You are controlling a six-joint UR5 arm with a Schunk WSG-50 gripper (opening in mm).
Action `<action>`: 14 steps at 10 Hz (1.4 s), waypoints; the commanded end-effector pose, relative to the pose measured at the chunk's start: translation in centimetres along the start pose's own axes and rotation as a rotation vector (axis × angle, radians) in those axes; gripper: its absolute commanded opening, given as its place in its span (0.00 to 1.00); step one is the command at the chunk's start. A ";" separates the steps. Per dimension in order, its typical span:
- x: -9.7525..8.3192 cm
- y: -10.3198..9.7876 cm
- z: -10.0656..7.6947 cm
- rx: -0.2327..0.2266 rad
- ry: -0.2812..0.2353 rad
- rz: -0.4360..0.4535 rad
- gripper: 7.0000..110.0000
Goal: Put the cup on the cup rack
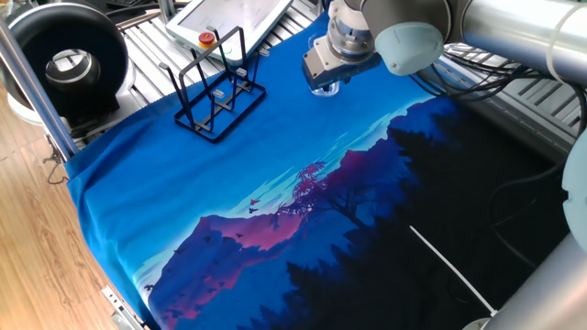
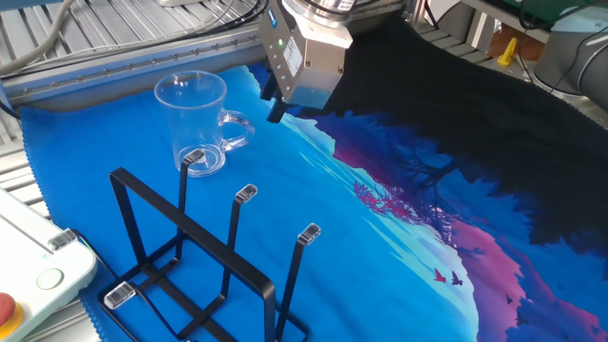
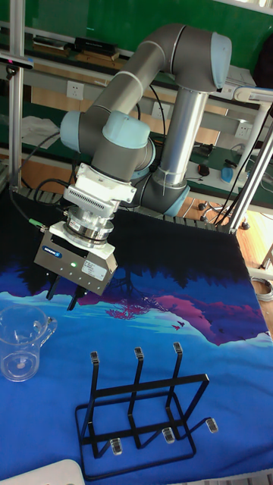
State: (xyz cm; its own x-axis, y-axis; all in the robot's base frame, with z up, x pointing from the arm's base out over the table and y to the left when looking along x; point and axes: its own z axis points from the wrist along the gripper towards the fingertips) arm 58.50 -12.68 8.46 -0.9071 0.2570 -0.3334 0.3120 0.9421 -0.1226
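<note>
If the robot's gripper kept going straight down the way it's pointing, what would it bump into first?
Probably the cup's handle, or else the blue cloth right beside it. The gripper points down just above the handle of the clear cup, but depth is hard to judge here.

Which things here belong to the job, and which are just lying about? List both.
Job:
cup
rack
gripper, jaws open and empty

Lying about:
tablet with a red button
black round fan
printed cloth
</note>
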 end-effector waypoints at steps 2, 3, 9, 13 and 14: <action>0.3 -0.9 -0.1 0.030 0.013 -0.036 0.15; 0.3 -0.6 -0.1 0.018 0.014 -0.028 0.15; -1.3 1.2 3.1 -0.135 -0.061 -0.144 0.36; -0.9 0.2 6.0 -0.146 -0.084 -0.077 0.57; -1.2 1.3 5.6 -0.185 -0.087 -0.038 0.57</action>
State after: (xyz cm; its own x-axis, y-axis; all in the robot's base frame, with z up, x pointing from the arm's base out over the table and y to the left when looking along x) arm 60.71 -13.61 3.92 -0.9117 0.1405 -0.3860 0.1723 0.9838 -0.0488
